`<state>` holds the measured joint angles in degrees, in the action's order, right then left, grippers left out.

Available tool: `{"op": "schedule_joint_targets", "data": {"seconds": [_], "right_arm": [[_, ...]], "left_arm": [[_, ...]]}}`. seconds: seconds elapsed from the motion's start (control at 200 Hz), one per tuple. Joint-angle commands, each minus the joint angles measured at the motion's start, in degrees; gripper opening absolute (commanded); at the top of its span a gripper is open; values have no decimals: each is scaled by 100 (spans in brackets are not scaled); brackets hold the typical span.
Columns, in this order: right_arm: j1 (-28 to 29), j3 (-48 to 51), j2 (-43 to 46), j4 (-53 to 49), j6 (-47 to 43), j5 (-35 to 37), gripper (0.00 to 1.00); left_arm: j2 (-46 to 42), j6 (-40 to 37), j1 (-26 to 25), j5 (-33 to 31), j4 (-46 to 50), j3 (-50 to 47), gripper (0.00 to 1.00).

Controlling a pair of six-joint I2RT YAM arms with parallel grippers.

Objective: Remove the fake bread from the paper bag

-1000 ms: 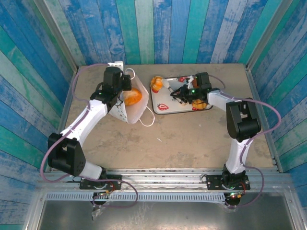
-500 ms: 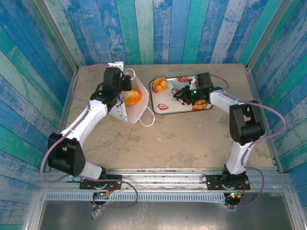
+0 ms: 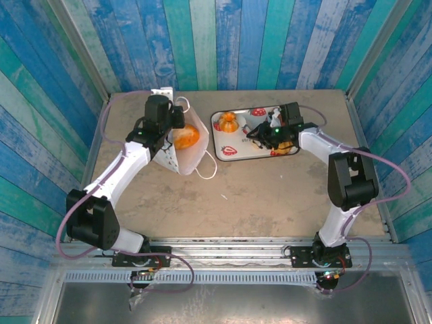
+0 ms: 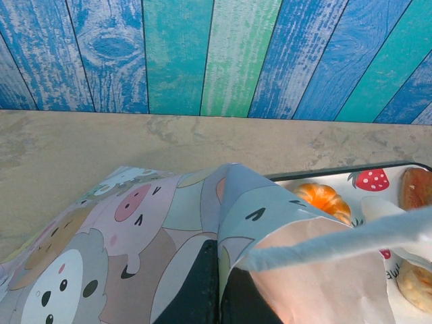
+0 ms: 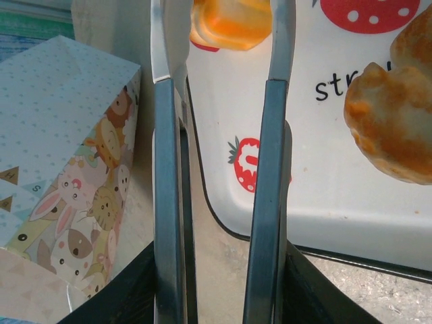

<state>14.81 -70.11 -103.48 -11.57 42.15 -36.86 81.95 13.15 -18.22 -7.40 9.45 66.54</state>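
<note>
Left tool (image 3: 167, 127): clenched on matte white paper bag (image 3: 182, 158) rim.
Right tool (image 5: 217, 74): released; flat metal fingers (image 5: 165, 169) at glossy tray (image 3: 244, 154) edge.
Fake bread (image 3: 187, 137): shiny orange; one in bag mouth, others on tray.

1. Top view: bright, even light from above — shadows faint and soft, no hard glare.
2. Mild wide-angle bend at frame edges; planks lean outward at l. and r.
3. Left wrist view: wall in upper half sharp; paper bag (image 4: 135, 243) in lower half a bit soft, cord handle (image 4: 337, 236) at lower right blurred.
4. Right wrist view: fingers (image 5: 165, 202) mid-frame soft w/ pale sheen; tray (image 5: 324, 202) white at right nearly blown out.
</note>
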Motion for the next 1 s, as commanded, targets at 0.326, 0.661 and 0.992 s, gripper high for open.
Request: {"op": "schedule_joint_targets", "data": {"seconds": [0.326, 0.661, 0.992], "right_arm": [[20, 318, 1211, -584, -497, 305, 40], [463, 278, 2239, -1582, -976, 730, 41], [1693, -63, 2831, -2227, -1074, 1346, 42]], "left_arm": [[-516, -40, 11, 0, -198, -80, 0], [-518, -42, 11, -40, -189, -106, 0], [-449, -6, 10, -112, -229, -130, 0]]}}
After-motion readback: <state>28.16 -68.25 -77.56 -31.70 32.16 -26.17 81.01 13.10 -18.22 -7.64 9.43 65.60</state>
